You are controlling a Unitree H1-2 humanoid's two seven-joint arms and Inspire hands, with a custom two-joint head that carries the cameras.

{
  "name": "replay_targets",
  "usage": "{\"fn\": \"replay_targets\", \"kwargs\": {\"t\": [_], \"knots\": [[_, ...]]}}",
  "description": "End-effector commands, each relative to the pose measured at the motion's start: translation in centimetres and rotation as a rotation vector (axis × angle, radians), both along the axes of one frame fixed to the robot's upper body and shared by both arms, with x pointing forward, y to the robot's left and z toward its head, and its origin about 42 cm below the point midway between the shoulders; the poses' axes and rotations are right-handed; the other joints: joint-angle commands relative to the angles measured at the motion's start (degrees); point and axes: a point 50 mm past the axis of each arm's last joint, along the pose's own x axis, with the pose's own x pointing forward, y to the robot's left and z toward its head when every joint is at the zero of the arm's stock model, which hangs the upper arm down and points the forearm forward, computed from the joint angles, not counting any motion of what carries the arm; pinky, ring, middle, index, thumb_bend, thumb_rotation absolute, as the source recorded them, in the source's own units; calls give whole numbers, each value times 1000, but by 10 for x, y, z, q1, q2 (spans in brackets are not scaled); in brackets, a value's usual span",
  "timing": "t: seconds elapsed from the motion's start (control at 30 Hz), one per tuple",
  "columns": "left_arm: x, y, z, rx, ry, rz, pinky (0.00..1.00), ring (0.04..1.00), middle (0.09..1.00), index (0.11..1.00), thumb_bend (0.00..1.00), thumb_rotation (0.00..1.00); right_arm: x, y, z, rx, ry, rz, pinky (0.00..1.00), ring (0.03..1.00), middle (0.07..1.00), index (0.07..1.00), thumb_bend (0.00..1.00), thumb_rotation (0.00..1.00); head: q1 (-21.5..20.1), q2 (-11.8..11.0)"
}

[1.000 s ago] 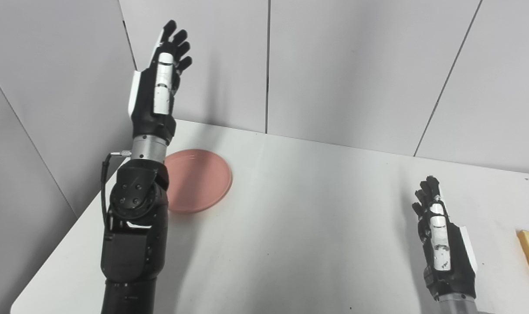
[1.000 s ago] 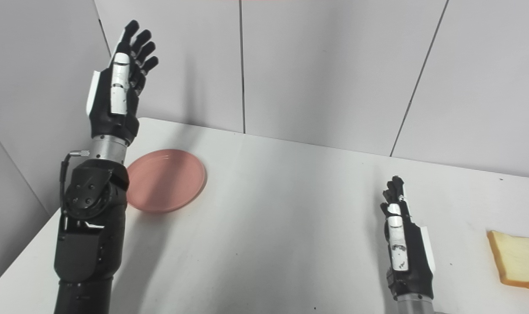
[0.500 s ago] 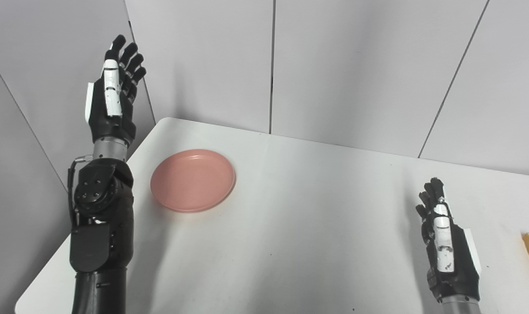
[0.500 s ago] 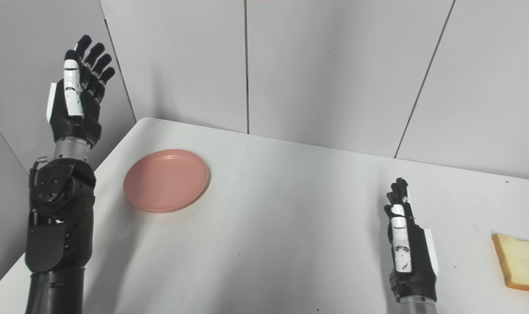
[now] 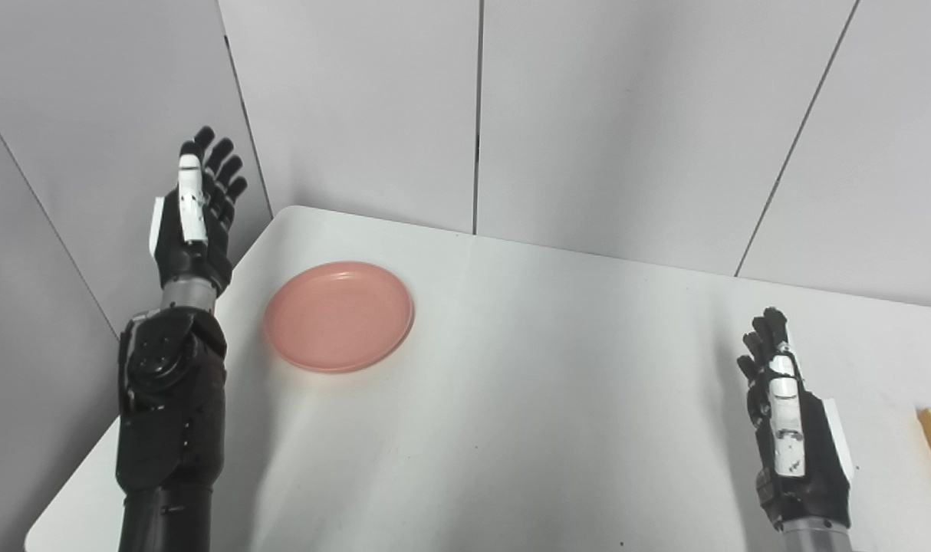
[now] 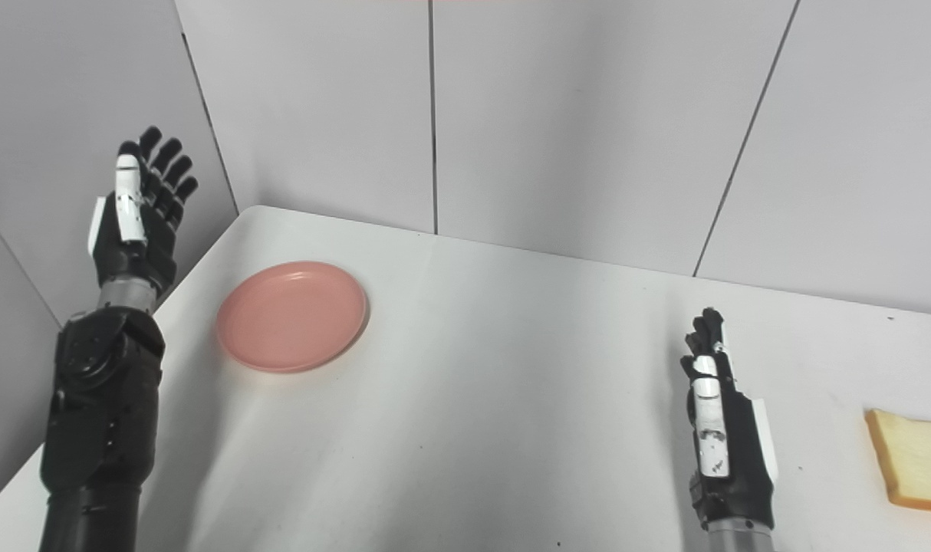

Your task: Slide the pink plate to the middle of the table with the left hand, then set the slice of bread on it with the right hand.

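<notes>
A round pink plate (image 5: 339,315) lies flat near the table's far left corner. My left hand (image 5: 194,215) is raised beside the table's left edge, left of the plate and apart from it, open with fingers spread upward. A slice of bread (image 6: 915,468) lies at the right edge of the table. Over the near right part of the table my right hand (image 6: 720,435) stands upright and open, holding nothing, some way left of the bread.
The white table (image 5: 557,383) is boxed in by grey panel walls (image 5: 603,115) at the back and on the left. My left forearm (image 5: 170,414) stands tall at the table's left edge.
My left hand has swung leftward off the plate's side and come down lower; the plate, hidden in part before, now shows whole. The right hand and bread have stayed put.
</notes>
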Motion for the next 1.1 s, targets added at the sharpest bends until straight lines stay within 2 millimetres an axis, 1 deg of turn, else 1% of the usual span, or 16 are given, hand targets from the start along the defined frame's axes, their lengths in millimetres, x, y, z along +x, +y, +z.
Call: {"fn": "replay_targets", "kwargs": {"t": [0.0,0.17,0.33,0.43,0.63,0.73,0.8,0.93,1.07], "knots": [[5,11,23,24,-82,12,936,926,924,910,454,1000,0,3,15,-1,-57,12,1000,1000,1000,1000,220,1000,0,0],[11,18,3,-20,-28,15,953,941,939,919,452,1000,-1,2,15,-11,-55,11,1000,1000,1000,1000,234,1000,-3,1],[17,24,-16,-66,12,55,933,919,914,902,425,1000,0,2,15,4,-57,16,1000,1000,1000,1000,220,1000,-3,2],[19,26,-23,-90,27,64,927,910,905,891,423,1000,0,2,15,-2,-57,13,1000,1000,1000,1000,228,1000,-3,1],[22,33,-35,-124,81,68,941,925,919,910,414,1000,0,2,17,2,-56,15,1000,1000,1000,1000,225,1000,-2,5],[22,36,-41,-152,95,72,945,935,930,917,393,1000,-1,1,17,-13,-61,12,1000,1000,1000,1000,238,1000,-2,7],[22,37,-45,-158,107,76,939,929,928,915,374,1000,-2,1,17,-24,-56,5,1000,1000,1000,1000,237,1000,-2,8],[24,37,-56,-179,128,75,935,926,930,923,372,1000,-3,1,19,-34,-55,5,1000,1000,1000,1000,226,1000,-3,10],[26,36,-67,-178,148,70,957,940,943,934,368,1000,-2,1,18,-17,-56,11,1000,1000,1000,1000,228,1000,-3,11]]}}
